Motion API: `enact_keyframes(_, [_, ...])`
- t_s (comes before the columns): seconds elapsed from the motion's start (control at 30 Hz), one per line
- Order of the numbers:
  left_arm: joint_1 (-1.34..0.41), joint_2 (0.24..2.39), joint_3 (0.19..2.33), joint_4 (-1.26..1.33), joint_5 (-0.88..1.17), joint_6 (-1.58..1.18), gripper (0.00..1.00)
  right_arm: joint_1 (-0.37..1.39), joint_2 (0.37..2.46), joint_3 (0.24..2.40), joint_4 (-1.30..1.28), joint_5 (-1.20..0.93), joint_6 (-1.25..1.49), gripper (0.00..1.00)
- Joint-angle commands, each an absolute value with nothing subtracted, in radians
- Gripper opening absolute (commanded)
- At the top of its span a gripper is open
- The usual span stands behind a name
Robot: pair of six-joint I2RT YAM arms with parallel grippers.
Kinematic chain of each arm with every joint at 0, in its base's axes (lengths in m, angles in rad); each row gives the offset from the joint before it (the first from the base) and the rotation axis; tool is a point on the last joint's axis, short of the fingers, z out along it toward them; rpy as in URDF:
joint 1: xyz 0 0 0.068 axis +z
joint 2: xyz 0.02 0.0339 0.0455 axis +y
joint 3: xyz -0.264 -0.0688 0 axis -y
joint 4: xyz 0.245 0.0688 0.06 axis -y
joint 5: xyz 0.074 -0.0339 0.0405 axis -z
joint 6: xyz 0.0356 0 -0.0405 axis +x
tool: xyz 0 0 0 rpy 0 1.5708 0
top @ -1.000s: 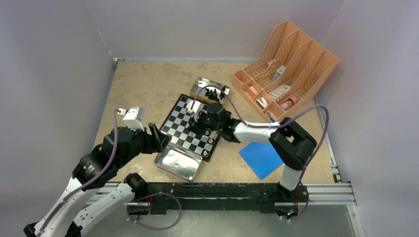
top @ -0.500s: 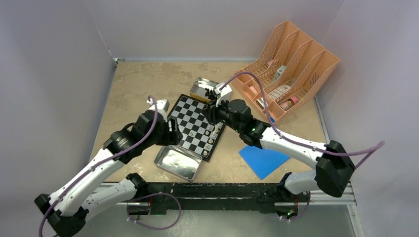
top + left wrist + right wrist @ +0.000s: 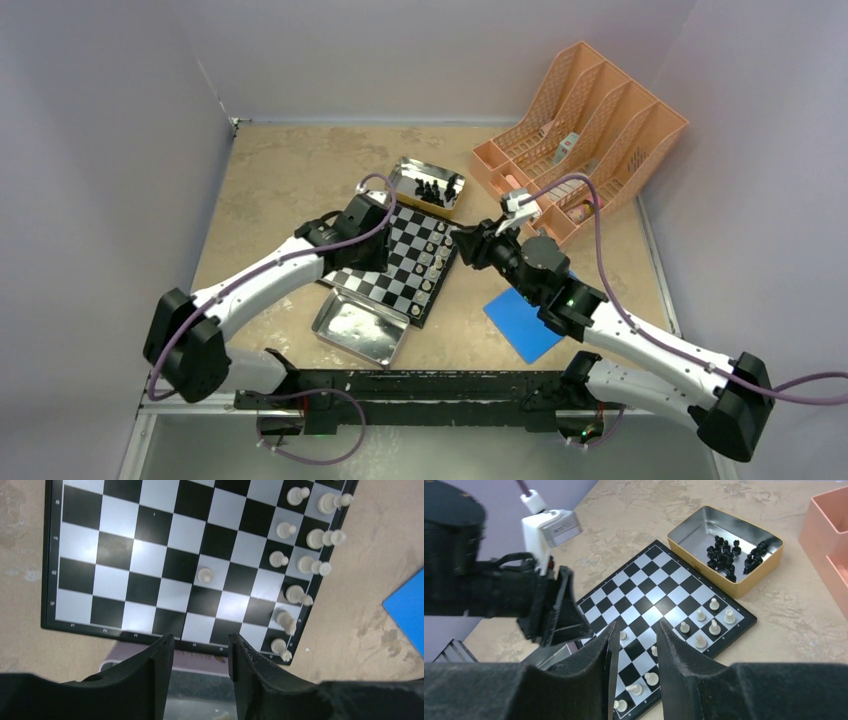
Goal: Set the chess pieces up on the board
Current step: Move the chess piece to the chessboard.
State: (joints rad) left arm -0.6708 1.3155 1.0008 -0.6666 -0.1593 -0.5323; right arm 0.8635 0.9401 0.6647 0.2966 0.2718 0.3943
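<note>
Both parted, empty: left claw (image 3: pixel 200 641) hovers at the board (image 3: pixel 120 550) edge, lone white pawn (image 3: pixel 204 574) just ahead of it — right claw (image 3: pixel 638 628) off the opposite side; black pieces (image 3: pixel 730 555) sit in the tin (image 3: pixel 744 587) beyond.

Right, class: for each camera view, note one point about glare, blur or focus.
Left wrist view: glare washes out patches of the board; the left gripper is a dark, underlit foreground. Right wrist view: right gripper soft, board sharp. Top external view: the near tin mirrors the light.

Cream chess pieces (image 3: pixel 315 538) — along board (image 3: pixel 122 555) edge.
</note>
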Motion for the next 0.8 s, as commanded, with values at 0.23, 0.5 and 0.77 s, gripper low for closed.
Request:
enact_keyframes(0.23, [-0.629,1.526,1.101,-0.481,-0.114,-0.463,0.38,0.862,0.8,0.609,0.317,0.334,0.414,0.35])
enact_keyframes(0.5, [-0.621,1.612,1.101,-0.468,-0.121,-0.47,0.31,0.864,0.806,0.612,0.309,0.36,0.385,0.37])
enact_keyframes(0.77, [-0.617,1.635,1.093,-0.49,-0.124,-0.488,0.29,0.864,0.799,0.6,0.307,0.379,0.371,0.37])
